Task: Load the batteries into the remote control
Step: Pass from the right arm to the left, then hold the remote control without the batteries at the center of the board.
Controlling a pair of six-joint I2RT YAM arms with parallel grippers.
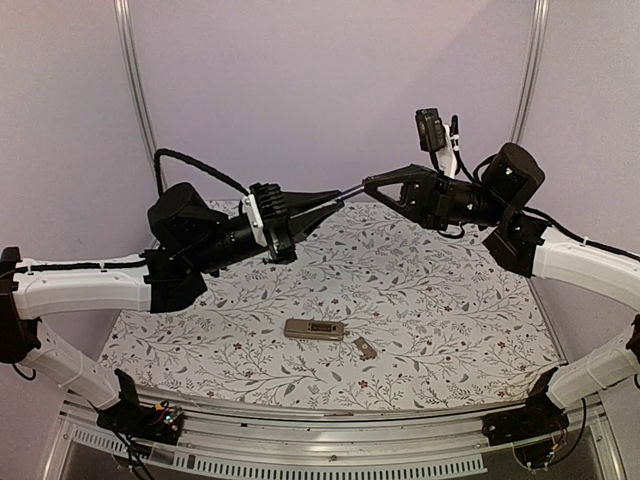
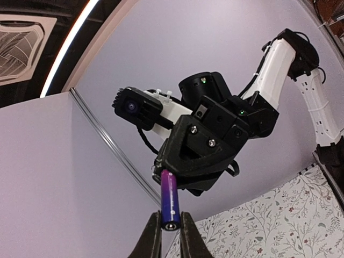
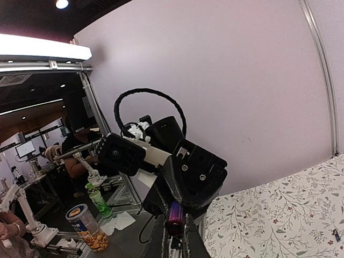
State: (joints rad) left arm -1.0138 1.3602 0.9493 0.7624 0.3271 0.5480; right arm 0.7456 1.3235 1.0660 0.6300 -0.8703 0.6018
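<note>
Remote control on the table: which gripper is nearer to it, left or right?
Left, narrowly. Both grippers are raised above and beyond the remote control, jaws meeting on one battery; the left gripper reaches in from its left, the right gripper from farther right.

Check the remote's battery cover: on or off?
Off. The remote control lies with its dark recess exposed; the loose cover lies beside its right end.

This is looking like a robot lab. Plain purple walls (image 1: 330, 90) are standing around the flowery counter (image 1: 450, 290). Past the wall, more little robot arms (image 3: 16, 207) are sitting on tables, a screen (image 3: 25, 149) is glowing, and long lights (image 3: 43, 52) are shining on the ceiling.
</note>
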